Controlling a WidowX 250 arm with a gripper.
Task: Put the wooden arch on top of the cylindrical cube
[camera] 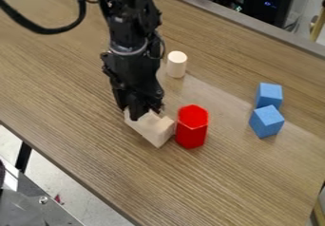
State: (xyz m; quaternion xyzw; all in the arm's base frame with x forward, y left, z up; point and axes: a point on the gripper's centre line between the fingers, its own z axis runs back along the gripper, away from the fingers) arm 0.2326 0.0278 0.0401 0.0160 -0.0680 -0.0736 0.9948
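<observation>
The gripper (145, 113) hangs down left of centre, its lower end at the upper left part of the pale wooden arch (157, 130), partly covering it. Whether the arch is held cannot be made out. The arch is on or just over the table, close beside the left side of an upright red hexagonal block (192, 127). Behind them, right of the arm, a small cream-white cylinder (177, 64) stands upright on the table.
Two blue cubes, one (269, 95) behind the other (266, 121), sit close together on the right of the wooden table (82, 87). A black cable (47, 31) loops from the arm at the upper left. The table's front edge runs diagonally across the lower left.
</observation>
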